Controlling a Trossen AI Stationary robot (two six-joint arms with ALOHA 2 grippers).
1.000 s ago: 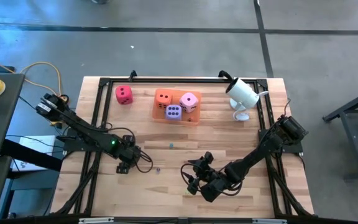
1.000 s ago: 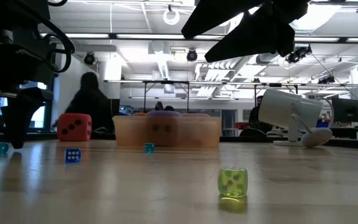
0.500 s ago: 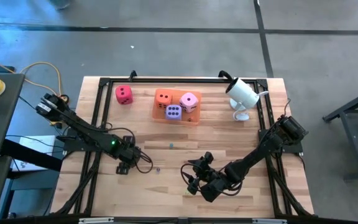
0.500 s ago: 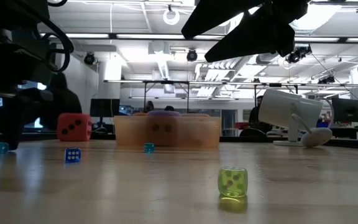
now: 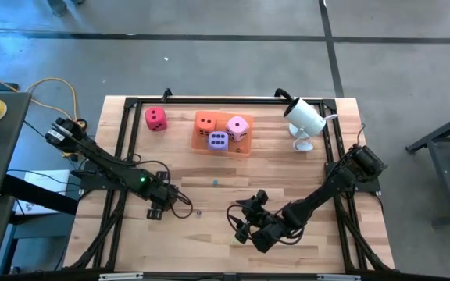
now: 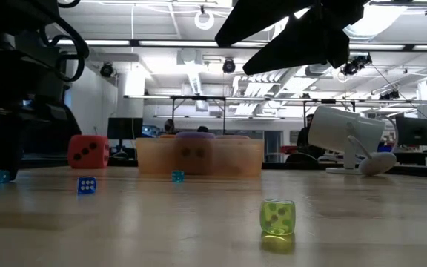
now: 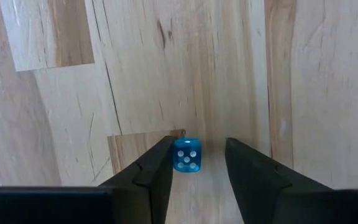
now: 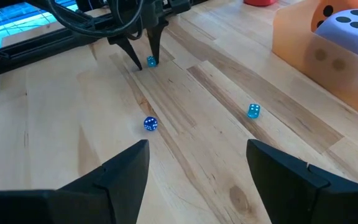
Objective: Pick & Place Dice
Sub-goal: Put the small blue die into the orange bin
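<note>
The red die (image 5: 156,118) sits on the table near its far left corner. The orange die (image 5: 205,122), pink die (image 5: 238,126) and purple die (image 5: 218,140) lie in the translucent orange tray (image 5: 244,150). My left gripper (image 5: 157,211) is open and points down at the table's left middle. Its fingers stand on either side of a small clear blue die (image 7: 186,154). My right gripper (image 5: 239,226) is open and hovers above the near middle of the table, holding nothing. My left gripper comes from above, pointing down, with the small blue die (image 7: 186,154) resting on the table between its fingers. One finger (image 7: 164,155) lies right beside the die's side; I cannot tell whether it touches. The other finger stands apart from it.
Two more small blue dice (image 8: 150,124) (image 8: 253,111) and a small yellow-green die (image 6: 277,216) lie on the table's middle and near part. A white camera on a stand (image 5: 303,119) is at the far right. A black frame (image 5: 209,100) borders the tabletop.
My left gripper has partly closed around the small blue die. A person in the room behind has walked off to the left. The dice have not moved.
</note>
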